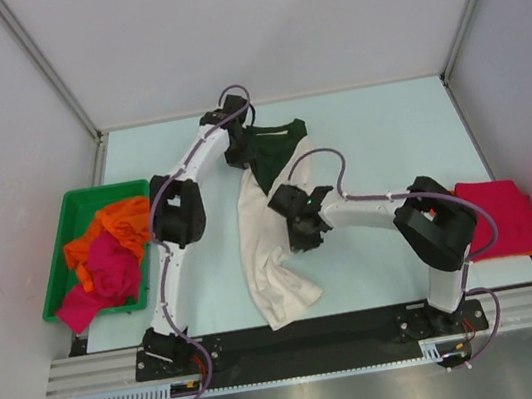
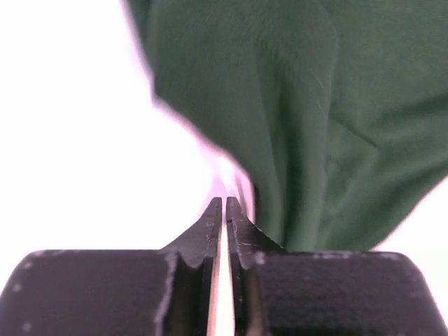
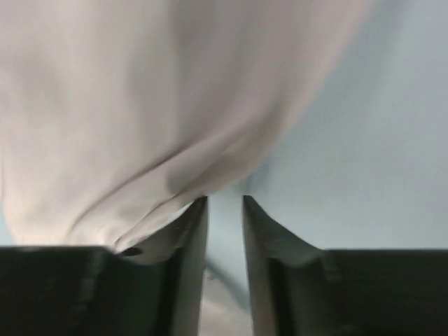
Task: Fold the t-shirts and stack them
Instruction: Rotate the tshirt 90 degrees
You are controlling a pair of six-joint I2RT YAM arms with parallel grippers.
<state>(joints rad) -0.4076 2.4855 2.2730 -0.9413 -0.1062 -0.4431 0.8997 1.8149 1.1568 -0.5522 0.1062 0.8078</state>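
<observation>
The cream t-shirt [image 1: 264, 250] with dark green sleeves lies crumpled lengthwise in the middle of the table. My left gripper [image 1: 239, 155] sits at the far end beside a green sleeve [image 1: 278, 147]. In the left wrist view its jaws [image 2: 224, 199] stand a thin slit apart with nothing between them, and green cloth [image 2: 294, 105] hangs just to their right. My right gripper [image 1: 304, 234] is at the cream body's right edge. It [image 3: 225, 199] is open over bare table, and cream cloth [image 3: 126, 105] touches its left fingertip [image 3: 199, 210].
A green bin [image 1: 70, 205] at the left table edge holds a crumpled orange tee [image 1: 114, 229] and a magenta one [image 1: 105, 270]. A folded crimson tee [image 1: 501, 213] lies at the right edge, beside the right arm's base. Frame posts stand at the back corners.
</observation>
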